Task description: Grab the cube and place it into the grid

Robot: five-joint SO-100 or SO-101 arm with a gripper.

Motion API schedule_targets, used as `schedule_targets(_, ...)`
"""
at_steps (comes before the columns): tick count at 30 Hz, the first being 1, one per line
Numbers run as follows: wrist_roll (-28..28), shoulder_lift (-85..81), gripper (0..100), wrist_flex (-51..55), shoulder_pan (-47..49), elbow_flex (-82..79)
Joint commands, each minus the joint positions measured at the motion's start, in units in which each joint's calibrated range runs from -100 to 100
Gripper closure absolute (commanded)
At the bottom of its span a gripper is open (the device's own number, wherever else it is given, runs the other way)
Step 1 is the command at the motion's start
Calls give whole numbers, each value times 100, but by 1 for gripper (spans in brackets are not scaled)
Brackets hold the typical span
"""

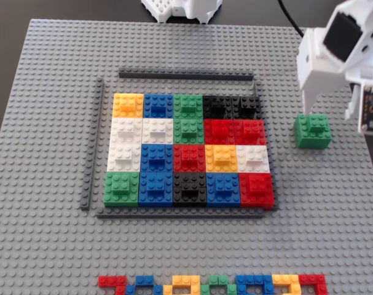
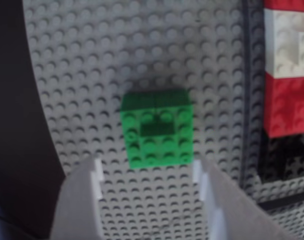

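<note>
Brick row [image 1: 214, 284] cut by bottom edge in fixed view; wrist view blurry, grid [image 2: 288, 85] cropped at right.

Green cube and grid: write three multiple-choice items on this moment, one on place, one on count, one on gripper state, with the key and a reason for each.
1. In the fixed view, where does the cube sit relative to the grid?
A. To its right, on the baseplate
B. Inside it
C. To its left

2. How many green tiles does the grid hold?
A. One
B. Three
C. Six

3. How does the gripper stand in the wrist view?
A. Shut on the cube
B. Open, the cube not between its fingers
C. Shut on nothing

Key: 1 A, the cube stands alone on the baseplate past the grid's right edge. 2 B, two green tiles stacked in the middle column's top rows, one at the bottom left corner. 3 B, both fingers are spread wide and the cube lies just beyond their tips.
</note>
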State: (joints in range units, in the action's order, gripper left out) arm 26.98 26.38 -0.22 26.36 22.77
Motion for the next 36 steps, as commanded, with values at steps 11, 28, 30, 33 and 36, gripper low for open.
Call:
schedule_targets(11,-10,-50,78,-232,86,20)
schedule_targets(28,49,-179,78,-37,-2,355)
schedule_targets(30,49,-187,78,-32,-2,355)
schedule_targets(33,49,-196,78,-46,-2,301)
schedule_targets(36,49,-196,79,-85,12,219)
